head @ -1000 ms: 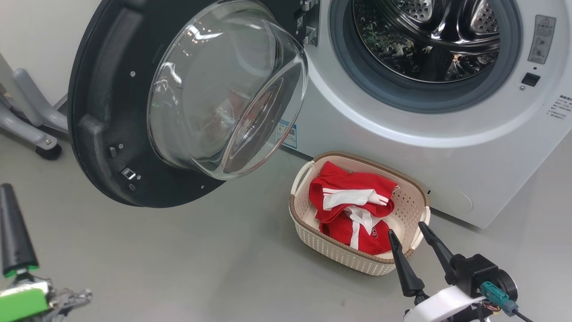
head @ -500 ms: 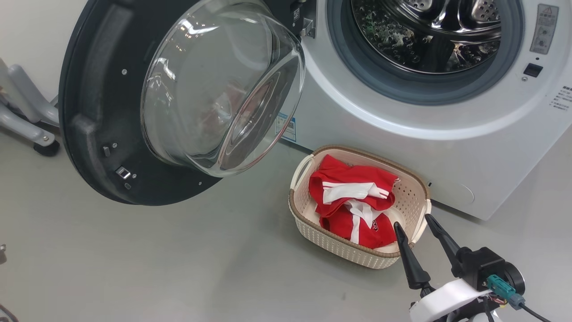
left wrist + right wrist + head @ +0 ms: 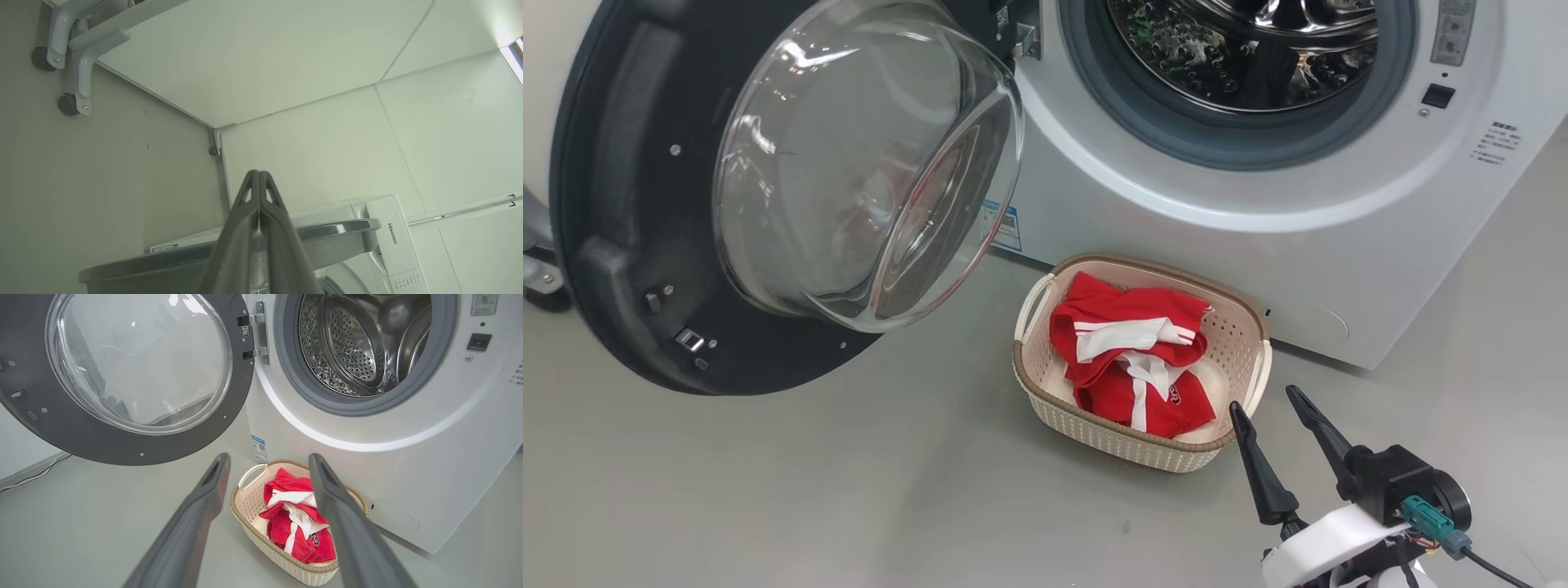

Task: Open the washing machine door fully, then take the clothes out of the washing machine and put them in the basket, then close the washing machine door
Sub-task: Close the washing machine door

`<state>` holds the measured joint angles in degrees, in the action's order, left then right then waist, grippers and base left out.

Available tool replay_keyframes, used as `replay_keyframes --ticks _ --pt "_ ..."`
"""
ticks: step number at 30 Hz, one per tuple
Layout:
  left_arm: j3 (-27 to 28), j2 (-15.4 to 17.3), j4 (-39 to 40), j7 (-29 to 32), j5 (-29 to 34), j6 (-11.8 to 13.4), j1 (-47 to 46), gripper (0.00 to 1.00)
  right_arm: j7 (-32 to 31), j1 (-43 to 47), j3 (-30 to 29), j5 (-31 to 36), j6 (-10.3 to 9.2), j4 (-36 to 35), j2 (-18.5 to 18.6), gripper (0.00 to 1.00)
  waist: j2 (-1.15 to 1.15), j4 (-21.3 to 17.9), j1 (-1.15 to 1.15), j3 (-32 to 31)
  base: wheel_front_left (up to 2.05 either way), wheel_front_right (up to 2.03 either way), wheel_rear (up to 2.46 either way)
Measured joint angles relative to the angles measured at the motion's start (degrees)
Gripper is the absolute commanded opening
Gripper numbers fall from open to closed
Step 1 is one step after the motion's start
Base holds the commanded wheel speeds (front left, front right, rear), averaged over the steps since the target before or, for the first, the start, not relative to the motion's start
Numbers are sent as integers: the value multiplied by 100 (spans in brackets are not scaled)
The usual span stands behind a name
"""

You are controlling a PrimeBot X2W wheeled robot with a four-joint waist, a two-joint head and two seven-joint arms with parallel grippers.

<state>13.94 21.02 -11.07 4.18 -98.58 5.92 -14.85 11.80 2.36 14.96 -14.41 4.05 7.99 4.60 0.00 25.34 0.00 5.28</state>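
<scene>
Clothes [image 3: 1131, 359] lie bunched inside the basket [image 3: 1045, 408].

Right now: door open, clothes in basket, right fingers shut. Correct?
No: the fingers of the right gripper are apart, holding nothing, as the right wrist view shows. The washing machine door is open and the clothes lie in the basket.
</scene>
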Motion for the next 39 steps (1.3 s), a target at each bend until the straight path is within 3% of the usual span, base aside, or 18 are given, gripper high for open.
replay_keyframes --ticks 13,21,31,39 --pt "-119 1 -802 291 -114 31 -363 0 -25 -107 -10 -1 41 -79 59 100 0 -538 0 217 0 0 0" --pt "-292 26 -1102 486 -114 21 -597 0 -25 -107 -91 -7 38 -83 104 100 0 -632 0 284 0 0 0" --pt "-430 112 -1255 920 -135 -321 -643 0 -24 -107 -102 -8 37 -81 104 100 0 -625 0 221 0 0 0" --pt "-504 101 -1229 1567 -519 -636 -631 0 -24 -104 -102 -8 35 -86 103 100 0 -598 0 196 0 0 0"
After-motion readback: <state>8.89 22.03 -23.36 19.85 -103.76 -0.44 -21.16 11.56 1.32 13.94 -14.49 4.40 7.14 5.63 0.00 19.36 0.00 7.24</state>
